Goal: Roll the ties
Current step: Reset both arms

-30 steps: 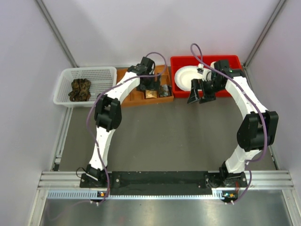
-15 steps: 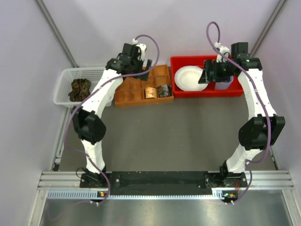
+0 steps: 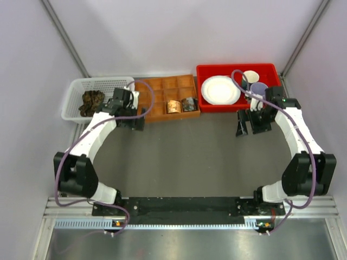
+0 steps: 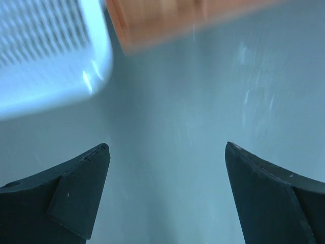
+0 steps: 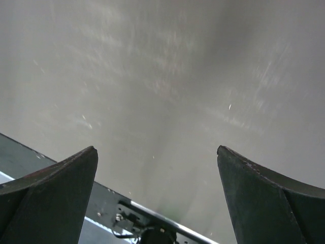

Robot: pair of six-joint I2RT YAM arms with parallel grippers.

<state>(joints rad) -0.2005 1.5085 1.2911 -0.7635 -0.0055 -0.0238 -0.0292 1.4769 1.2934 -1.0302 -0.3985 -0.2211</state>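
Observation:
A bundle of dark green-brown ties (image 3: 92, 103) lies in the white basket (image 3: 73, 92) at the back left. Two rolled ties stand in the front row of the brown compartment tray (image 3: 162, 86): a tan-orange one (image 3: 173, 106) and a dark one (image 3: 188, 104). My left gripper (image 3: 130, 120) is open and empty, over the table between basket and tray; in the left wrist view (image 4: 166, 150) only bare table lies between its fingers. My right gripper (image 3: 248, 123) is open and empty, in front of the red bin; the right wrist view (image 5: 156, 150) shows bare table.
A red bin (image 3: 238, 69) at the back right holds a white plate (image 3: 220, 90) and two cups. The basket corner (image 4: 48, 61) and the tray edge (image 4: 177, 20) show blurred at the top of the left wrist view. Walls close in both sides.
Both arms have swung toward me from the back. The left gripper left the tray and moved left toward the basket. The right gripper came off the red bin to the table.

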